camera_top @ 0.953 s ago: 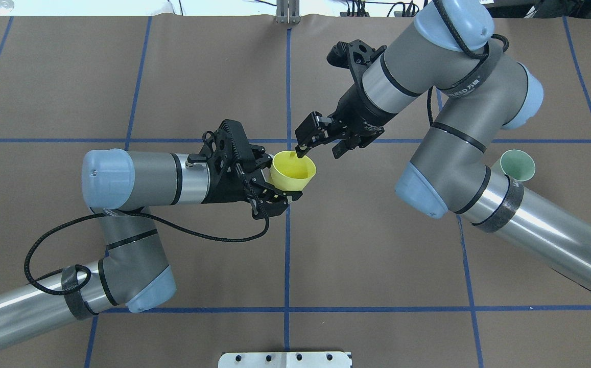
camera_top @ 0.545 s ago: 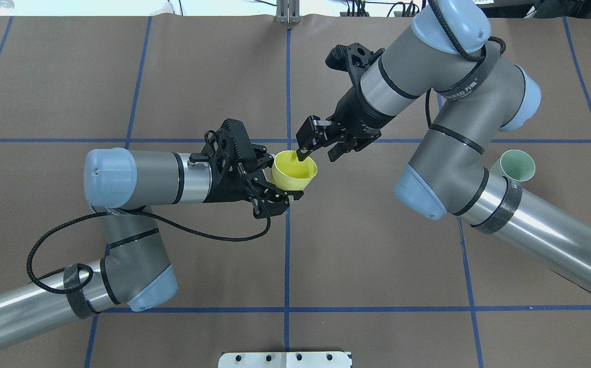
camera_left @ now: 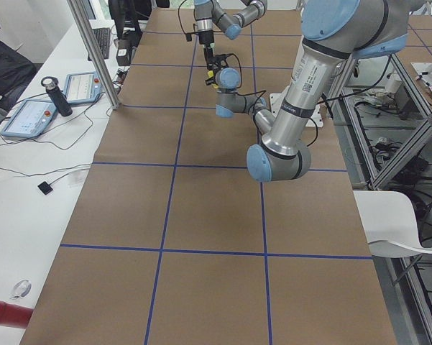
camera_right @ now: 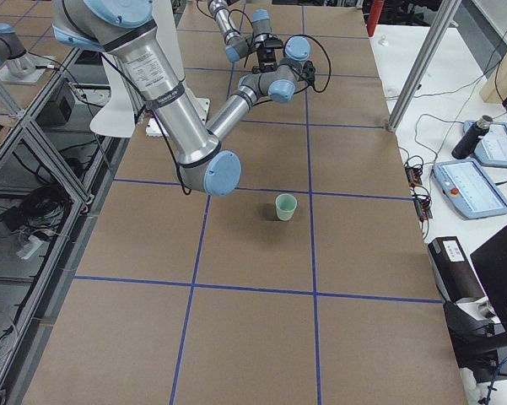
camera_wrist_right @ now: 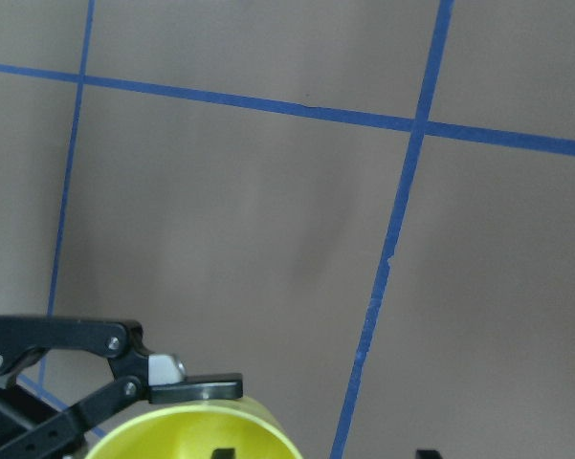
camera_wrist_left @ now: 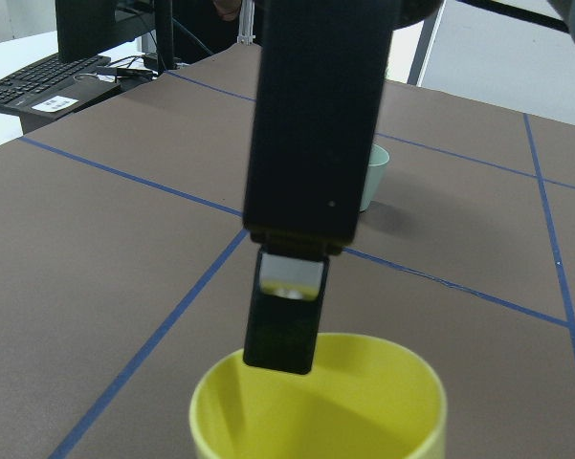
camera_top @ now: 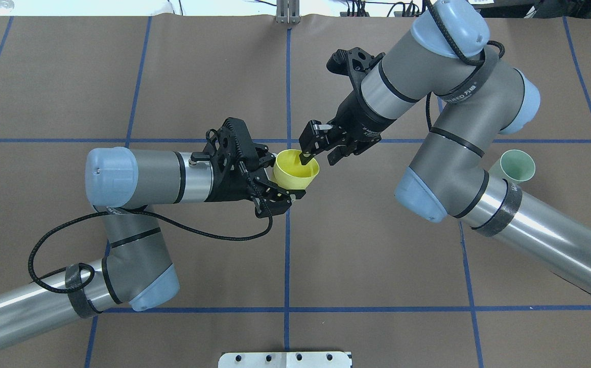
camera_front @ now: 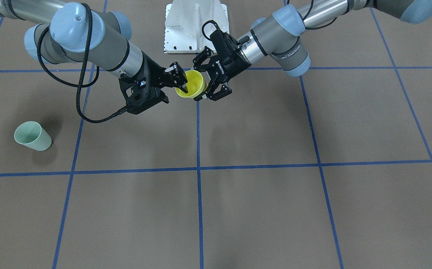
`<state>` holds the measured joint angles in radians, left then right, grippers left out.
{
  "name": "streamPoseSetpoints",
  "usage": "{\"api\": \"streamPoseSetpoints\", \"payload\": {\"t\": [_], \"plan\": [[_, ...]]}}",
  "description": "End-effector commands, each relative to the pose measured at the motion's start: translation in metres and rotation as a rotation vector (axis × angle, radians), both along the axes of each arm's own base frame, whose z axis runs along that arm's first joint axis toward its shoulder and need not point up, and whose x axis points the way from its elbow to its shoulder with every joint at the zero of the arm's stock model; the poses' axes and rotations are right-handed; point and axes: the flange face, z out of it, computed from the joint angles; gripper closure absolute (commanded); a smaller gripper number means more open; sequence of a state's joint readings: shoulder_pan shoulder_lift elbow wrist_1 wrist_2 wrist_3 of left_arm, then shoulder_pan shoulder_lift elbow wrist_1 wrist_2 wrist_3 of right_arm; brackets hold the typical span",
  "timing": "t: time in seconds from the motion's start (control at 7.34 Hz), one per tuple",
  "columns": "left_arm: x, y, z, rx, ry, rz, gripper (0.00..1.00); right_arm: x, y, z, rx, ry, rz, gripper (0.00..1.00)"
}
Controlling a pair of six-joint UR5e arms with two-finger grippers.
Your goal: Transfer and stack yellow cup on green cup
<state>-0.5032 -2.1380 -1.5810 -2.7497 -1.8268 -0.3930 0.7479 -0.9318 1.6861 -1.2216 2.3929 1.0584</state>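
Note:
The yellow cup (camera_top: 298, 173) hangs above the table's middle, rim up and slightly tilted, with my left gripper (camera_top: 281, 176) shut on its side. In the front-facing view the yellow cup (camera_front: 191, 85) sits between both grippers. My right gripper (camera_top: 320, 157) is open and straddles the far rim, one finger (camera_wrist_left: 285, 320) dipping inside the yellow cup (camera_wrist_left: 320, 406) and the other outside. The green cup (camera_top: 517, 164) stands upright alone on the table at the right, partly behind my right forearm, and shows as the green cup (camera_front: 33, 136) from the front.
A white mounting plate (camera_top: 285, 359) lies at the table's near edge by the robot base. Blue tape lines (camera_top: 287, 245) grid the brown mat. A side bench with tablets (camera_right: 472, 186) and a bottle (camera_right: 470, 139) runs beyond the table's far edge.
My right gripper has moved down and towards the yellow cup, so its finger now reaches deeper past the rim. The left gripper and cup have shifted slightly to the right.

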Motion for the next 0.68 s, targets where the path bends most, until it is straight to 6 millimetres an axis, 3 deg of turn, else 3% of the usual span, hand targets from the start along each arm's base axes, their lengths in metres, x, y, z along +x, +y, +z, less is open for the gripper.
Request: {"api": "streamPoseSetpoints", "payload": {"t": [0.0, 0.27, 0.54], "plan": [[0.0008, -0.0006, -0.0034, -0.002, 0.002, -0.001, 0.98, -0.0034, 0.0031, 0.0016, -0.002, 0.001, -0.008, 0.37], [0.0012, -0.0009, -0.0051, -0.004, 0.003, -0.002, 1.00, -0.0030, 0.0036, 0.0019, -0.003, 0.001, -0.010, 0.62], [0.0013, -0.0012, -0.0060, -0.004, 0.003, -0.003, 1.00, -0.0015, 0.0040, 0.0026, -0.004, 0.000, -0.011, 0.67]]}}
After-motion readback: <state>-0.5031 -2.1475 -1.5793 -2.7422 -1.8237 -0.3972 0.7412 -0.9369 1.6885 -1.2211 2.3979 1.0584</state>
